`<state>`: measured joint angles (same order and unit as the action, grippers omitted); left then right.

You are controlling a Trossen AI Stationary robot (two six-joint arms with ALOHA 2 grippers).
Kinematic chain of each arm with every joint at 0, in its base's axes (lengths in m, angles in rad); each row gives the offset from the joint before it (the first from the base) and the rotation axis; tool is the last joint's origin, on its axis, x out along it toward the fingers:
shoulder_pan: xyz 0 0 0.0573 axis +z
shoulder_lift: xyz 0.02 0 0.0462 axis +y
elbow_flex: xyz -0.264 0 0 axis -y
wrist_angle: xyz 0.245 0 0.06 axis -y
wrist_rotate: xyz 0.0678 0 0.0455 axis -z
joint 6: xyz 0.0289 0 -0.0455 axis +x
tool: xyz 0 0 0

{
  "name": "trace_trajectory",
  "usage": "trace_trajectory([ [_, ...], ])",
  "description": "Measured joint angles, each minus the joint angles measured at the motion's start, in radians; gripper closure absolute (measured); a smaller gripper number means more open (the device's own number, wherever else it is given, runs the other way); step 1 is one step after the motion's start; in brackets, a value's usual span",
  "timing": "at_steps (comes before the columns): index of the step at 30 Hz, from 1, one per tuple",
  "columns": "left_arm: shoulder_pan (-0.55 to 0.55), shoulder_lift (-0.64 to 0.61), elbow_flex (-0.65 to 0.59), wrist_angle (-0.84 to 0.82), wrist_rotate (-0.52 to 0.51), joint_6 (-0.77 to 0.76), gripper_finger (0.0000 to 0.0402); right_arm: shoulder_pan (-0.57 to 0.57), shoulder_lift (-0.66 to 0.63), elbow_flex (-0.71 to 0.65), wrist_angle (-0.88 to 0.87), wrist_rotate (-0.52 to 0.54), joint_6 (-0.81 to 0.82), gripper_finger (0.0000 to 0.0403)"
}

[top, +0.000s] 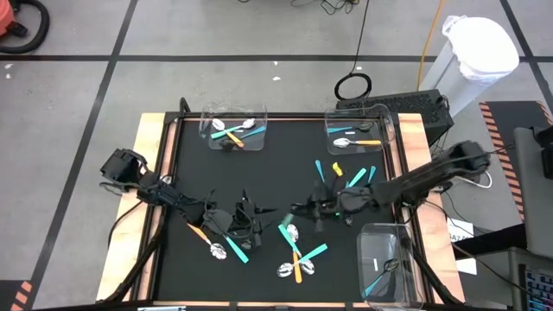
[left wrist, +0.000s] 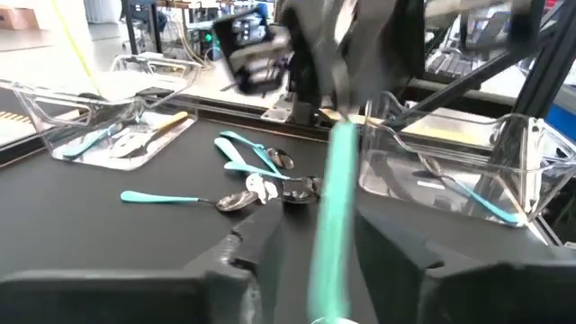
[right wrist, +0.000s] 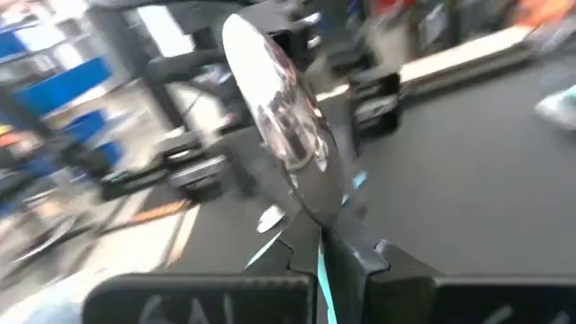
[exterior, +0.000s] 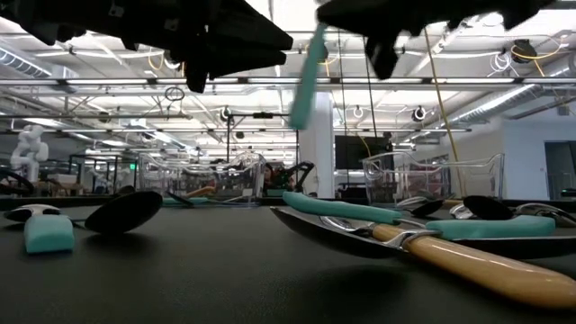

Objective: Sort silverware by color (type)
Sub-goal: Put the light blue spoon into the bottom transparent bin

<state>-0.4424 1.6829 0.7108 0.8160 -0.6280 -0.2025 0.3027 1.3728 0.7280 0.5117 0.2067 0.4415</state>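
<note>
Left gripper [top: 259, 213]: above the worktop's middle, toward the near edge; in the left wrist view its fingers [left wrist: 243, 261] stand apart with a teal handle [left wrist: 331, 225] running up between them; whether they touch it cannot be told.
Right gripper [top: 304, 210]: just right of the left gripper, facing it, jaws clenched on a teal-handled spoon [right wrist: 279, 117], bowl up in front of its wrist camera, handle pinched between the fingers [right wrist: 360, 256].
Held spoon, low view: teal handle [exterior: 308, 76] hangs tilted in the air between the two dark grippers.
Near-left pile [top: 220, 244]: orange and teal utensils lying on the black mat beneath the left arm.
Near-middle pile [top: 296, 257]: crossed teal and orange spoons close to the near edge.
Centre-right group [top: 350, 177]: teal pieces, beside the right arm.
Far-left bin [top: 234, 128]: clear, holds teal and orange spoons.
Far-right bin [top: 358, 134]: clear, holds an orange-handled spoon.
Near-right bin [top: 386, 268]: clear, at the near right corner, holds a teal piece.
</note>
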Motion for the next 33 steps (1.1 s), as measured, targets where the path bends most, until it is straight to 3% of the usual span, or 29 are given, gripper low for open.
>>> trace_trajectory([
  [5, -0.011, 0.000, 0.000, -0.056, 0.055, 0.002, 0.0224, -0.009, -0.238, 0.000, -0.358, -0.227, 0.199, 0.0400],
  [10, -0.011, 0.000, 0.000, -0.086, 0.056, 0.001, 0.0222, -0.006, -0.438, 0.000, -0.668, -0.425, 0.456, 0.0398],
  [15, -0.012, 0.000, 0.000, -0.095, 0.056, 0.001, 0.0222, 0.050, -0.585, 0.000, -0.973, -0.575, 0.606, 0.0397],
  [19, -0.011, 0.000, 0.000, -0.108, 0.056, 0.000, 0.0222, 0.132, -0.659, 0.000, -1.175, -0.578, 0.731, 0.0397],
  [25, -0.012, 0.000, 0.000, -0.134, 0.056, -0.002, 0.0222, 0.270, -0.675, 0.000, -1.328, -0.564, 0.796, 0.0398],
  [33, -0.012, 0.000, 0.000, -0.173, 0.056, -0.005, 0.0222, 0.393, -0.595, 0.000, -1.306, -0.475, 0.803, 0.0377],
])
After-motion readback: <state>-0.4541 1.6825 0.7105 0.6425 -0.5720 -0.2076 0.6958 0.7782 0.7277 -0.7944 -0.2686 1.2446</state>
